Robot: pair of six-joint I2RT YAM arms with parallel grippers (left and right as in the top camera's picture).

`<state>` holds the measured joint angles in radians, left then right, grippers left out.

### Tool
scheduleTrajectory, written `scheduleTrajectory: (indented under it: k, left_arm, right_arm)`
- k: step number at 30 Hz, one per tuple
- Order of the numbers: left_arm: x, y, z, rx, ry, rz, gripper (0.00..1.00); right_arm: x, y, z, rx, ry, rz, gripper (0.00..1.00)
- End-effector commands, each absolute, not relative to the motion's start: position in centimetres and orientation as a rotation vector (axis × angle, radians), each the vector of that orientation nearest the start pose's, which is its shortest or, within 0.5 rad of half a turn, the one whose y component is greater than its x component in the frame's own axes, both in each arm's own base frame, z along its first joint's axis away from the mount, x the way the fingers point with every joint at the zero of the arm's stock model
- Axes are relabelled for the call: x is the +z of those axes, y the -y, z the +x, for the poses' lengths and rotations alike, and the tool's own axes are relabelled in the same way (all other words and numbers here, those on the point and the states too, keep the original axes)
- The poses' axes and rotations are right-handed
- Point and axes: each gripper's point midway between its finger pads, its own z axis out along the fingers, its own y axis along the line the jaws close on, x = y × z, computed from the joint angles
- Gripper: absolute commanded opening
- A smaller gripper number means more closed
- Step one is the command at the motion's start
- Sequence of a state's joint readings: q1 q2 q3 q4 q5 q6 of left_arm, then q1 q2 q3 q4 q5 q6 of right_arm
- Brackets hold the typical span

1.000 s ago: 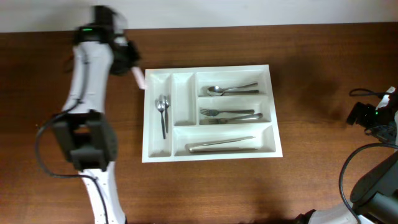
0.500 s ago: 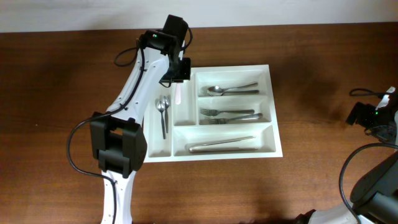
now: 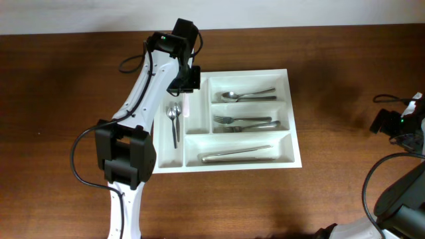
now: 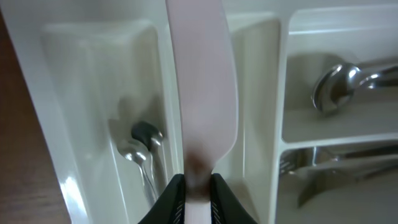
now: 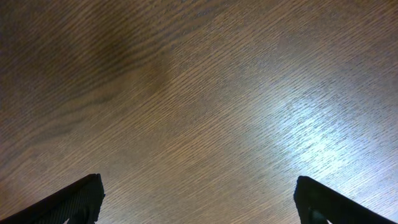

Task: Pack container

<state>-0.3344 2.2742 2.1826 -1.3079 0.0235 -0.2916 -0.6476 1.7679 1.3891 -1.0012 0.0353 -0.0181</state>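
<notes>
The container (image 3: 292, 116), a white tray, lies flat near the middle of the wooden table (image 3: 60, 79) with its two narrow upright compartments on its left side and three wide ones stacked on its right. The left gripper (image 4: 198, 186) hangs over the tray's upper left corner, its fingers pinched tight on the stem of a pale flat utensil (image 4: 202, 87). The utensil's rounded blade points out over the divider between the two narrow compartments. Whether it is a knife or a spreader cannot be told, and whether it touches the divider is unclear, since from overhead it nearly vanishes against the white plastic. Two teaspoons (image 3: 174, 121) lie in the outer narrow compartment. The left wrist view cuts off their handles and shows only the bowls and the upper parts of the handles. A spoon (image 3: 247, 95) lies in the top wide compartment, forks (image 3: 244, 123) in the middle one, and knives (image 3: 236, 156) in the bottom one. The right gripper (image 5: 198, 186) is well away from the tray at the table's right side, its fingers spread wide over bare wood with only their tips in view.
</notes>
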Motion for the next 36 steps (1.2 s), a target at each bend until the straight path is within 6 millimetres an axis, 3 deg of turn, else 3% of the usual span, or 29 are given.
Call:
scheduleTrajectory:
  k: [1, 4, 6, 12, 17, 20, 22, 26, 29, 33, 36]
  left_arm:
    - [12.5, 16.7, 45.0, -0.183, -2.98, -0.014, 0.15]
    - [12.4, 16.6, 44.5, -0.177, -2.999, -0.025, 0.16]
    - [12.3, 16.6, 43.9, -0.182, -3.026, -0.025, 0.25]
    - [12.3, 16.8, 43.6, -0.2, -3.035, -0.022, 0.35]
    - [12.4, 16.7, 44.4, -0.193, -3.003, -0.012, 0.52]
    - [13.2, 15.6, 45.8, -0.116, -2.941, -0.023, 0.62]
    - [14.7, 14.4, 46.8, -0.062, -2.889, -0.049, 0.99]
    - [20.1, 11.0, 49.0, 0.034, -2.721, -0.135, 0.99]
    - [24.2, 8.6, 49.5, 0.072, -2.615, -0.195, 0.99]
    - [28.5, 6.4, 48.4, 0.055, -2.532, -0.249, 0.99]
    - [30.4, 5.5, 46.6, 0.055, -2.52, -0.264, 0.99]
  right_arm:
    - [10.2, 22.7, 29.1, -0.142, -2.8, 0.93, 0.99]
    - [10.2, 22.7, 29.1, -0.142, -2.8, 0.93, 0.99]
    - [10.2, 22.7, 29.1, -0.142, -2.801, 0.93, 0.99]
    - [10.2, 22.7, 29.1, -0.142, -2.801, 0.93, 0.99]
    - [10.2, 22.7, 29.1, -0.142, -2.801, 0.93, 0.99]
    - [10.2, 22.7, 29.1, -0.142, -2.8, 0.93, 0.99]
    - [10.2, 22.7, 29.1, -0.142, -2.8, 0.93, 0.99]
    - [10.2, 22.7, 29.1, -0.141, -2.801, 0.93, 0.99]
    - [10.2, 22.7, 29.1, -0.142, -2.8, 0.93, 0.99]
    - [10.2, 22.7, 29.1, -0.142, -2.8, 0.93, 0.99]
    - [10.2, 22.7, 29.1, -0.142, -2.801, 0.93, 0.99]
